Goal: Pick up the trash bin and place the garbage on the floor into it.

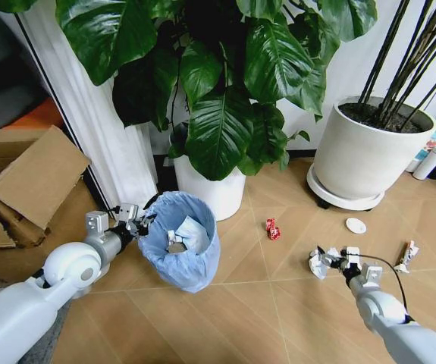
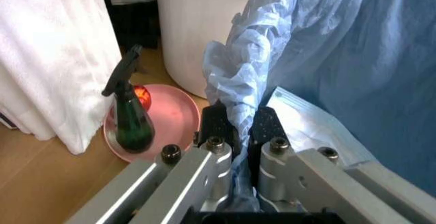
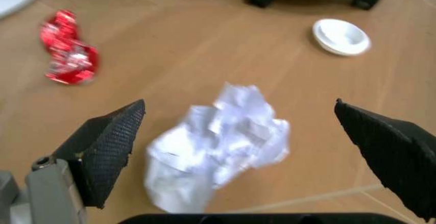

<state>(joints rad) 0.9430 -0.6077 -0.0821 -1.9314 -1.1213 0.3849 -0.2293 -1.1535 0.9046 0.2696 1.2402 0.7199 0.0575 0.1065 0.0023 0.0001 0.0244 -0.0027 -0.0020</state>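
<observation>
The trash bin [image 1: 181, 243], covered with a crinkly light-blue bag, stands on the floor [image 1: 278, 303] at left with white paper inside. My left gripper [image 1: 138, 220] is shut on the bag at its near-left rim; the left wrist view shows the fingers [image 2: 216, 124] pinching a bunched fold of the bag. My right gripper [image 1: 331, 259] hangs open just over a crumpled paper wad [image 1: 318, 262]; in the right wrist view the wad [image 3: 218, 142] lies between the spread fingertips [image 3: 112, 137]. More garbage lies around: a red wrapper [image 1: 273, 228] [image 3: 67, 55], a white disc [image 1: 356, 225] [image 3: 341, 36], a slim wrapper [image 1: 408, 256].
A leafy plant in a white pot [image 1: 216, 193] stands right behind the bin. A second big white pot [image 1: 362, 159] on a wheeled base is at back right, with a white bottle [image 1: 430, 161] beside it. Cardboard boxes [image 1: 28, 186] and a curtain [image 1: 104, 144] crowd the left. A spray bottle [image 2: 129, 117] sits on a pink dish [image 2: 173, 119].
</observation>
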